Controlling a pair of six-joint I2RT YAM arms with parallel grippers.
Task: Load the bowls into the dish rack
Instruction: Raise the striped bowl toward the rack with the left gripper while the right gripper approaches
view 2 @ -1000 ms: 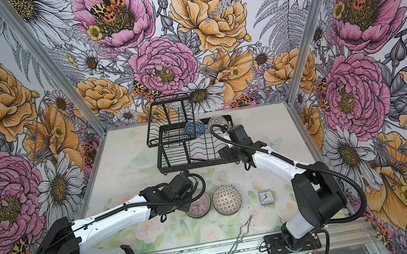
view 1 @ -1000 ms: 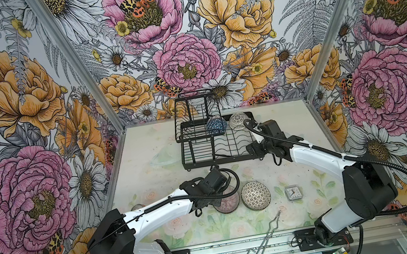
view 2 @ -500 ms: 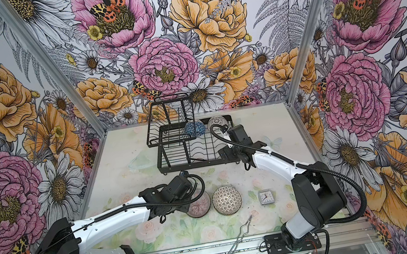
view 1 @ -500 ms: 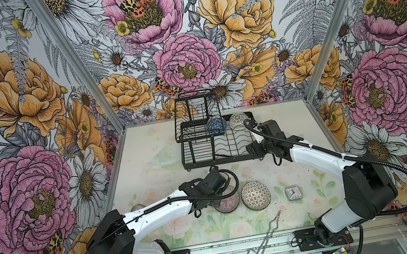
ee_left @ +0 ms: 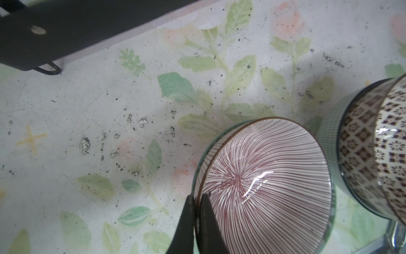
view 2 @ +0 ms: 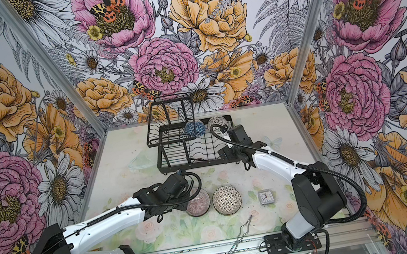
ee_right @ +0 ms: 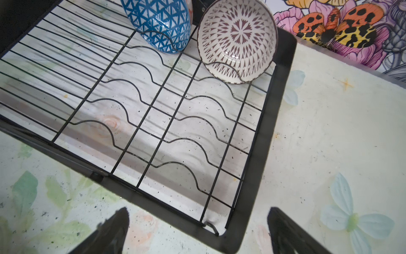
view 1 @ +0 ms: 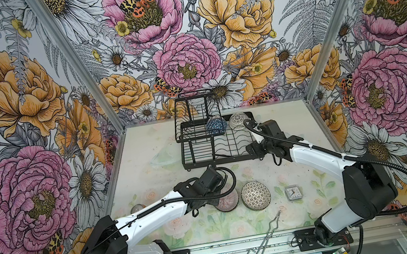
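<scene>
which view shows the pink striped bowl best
The left wrist view: it shows the pink striped bowl close up, with the left gripper shut on its rim. In both top views the left arm half hides it. The right wrist view misses it.

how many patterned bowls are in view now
4. In the dish rack: blue triangle bowl and white dotted bowl. On the table: pink striped bowl, rim pinched by the left gripper, and mosaic bowl beside it. More may hide behind the left arm.
</scene>
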